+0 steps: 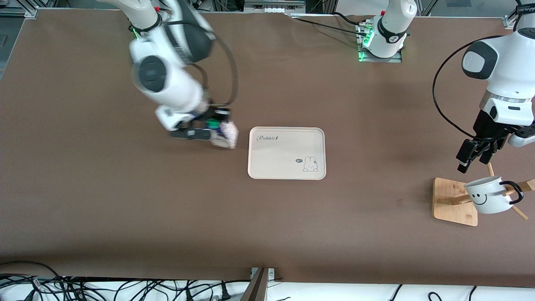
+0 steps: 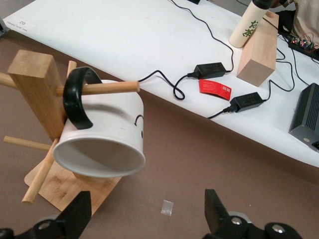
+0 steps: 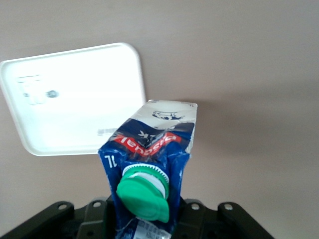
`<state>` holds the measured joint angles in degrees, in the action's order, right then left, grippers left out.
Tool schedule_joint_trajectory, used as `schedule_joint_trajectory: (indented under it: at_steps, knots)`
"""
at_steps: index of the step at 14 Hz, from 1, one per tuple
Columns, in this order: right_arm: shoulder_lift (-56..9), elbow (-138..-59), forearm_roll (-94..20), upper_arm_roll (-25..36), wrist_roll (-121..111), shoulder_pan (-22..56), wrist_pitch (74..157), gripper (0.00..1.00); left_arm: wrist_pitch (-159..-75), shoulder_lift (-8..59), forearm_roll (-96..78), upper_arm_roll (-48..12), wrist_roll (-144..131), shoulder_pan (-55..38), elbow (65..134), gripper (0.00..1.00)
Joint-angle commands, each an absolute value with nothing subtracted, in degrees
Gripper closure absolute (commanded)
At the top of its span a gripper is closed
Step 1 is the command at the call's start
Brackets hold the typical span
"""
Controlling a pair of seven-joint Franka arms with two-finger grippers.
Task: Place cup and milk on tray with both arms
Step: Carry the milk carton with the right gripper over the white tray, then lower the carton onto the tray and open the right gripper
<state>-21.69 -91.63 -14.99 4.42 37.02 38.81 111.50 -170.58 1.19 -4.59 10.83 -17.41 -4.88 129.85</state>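
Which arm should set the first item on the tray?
Right. The right gripper already holds the milk beside the tray; the left gripper hangs open above the cup on the rack.

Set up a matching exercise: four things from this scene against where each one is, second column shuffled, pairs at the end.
Things:
1. cup
2. milk
3. tray
4. left gripper

Places:
A. flat on the table, nothing on it
B. hung by its handle on a peg of the wooden mug rack
C. open, above the rack
D. held in the right gripper, beside the tray

Pairs: 1-B, 2-D, 3-A, 4-C
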Motion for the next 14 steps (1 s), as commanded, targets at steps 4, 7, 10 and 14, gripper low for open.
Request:
schedule_joint_trajectory:
  at_steps: [4, 7, 10, 14]
  knots:
    - [-33.9, -80.3, -16.0, 5.4, 43.7, 44.8, 117.7, 0.69, -184.1, 6.1, -5.5, 10.9, -21.4, -5.1, 132.3, 0.00]
    - [-35.7, -80.3, -15.6, 5.4, 44.6, 45.9, 119.0, 0.68, -189.3, 9.1, -6.1, 10.9, -21.6, -5.2, 132.0, 0.00]
    - [-36.3, -80.5, -15.4, 5.4, 44.6, 45.9, 120.2, 0.66, -189.5, 10.8, -7.6, 10.9, -21.6, -5.4, 130.3, 0.00]
    - [-36.3, -80.4, -14.6, 5.7, 44.1, 45.6, 120.1, 0.00, -190.1, 12.7, -7.7, 10.9, -21.6, -5.3, 128.3, 0.00]
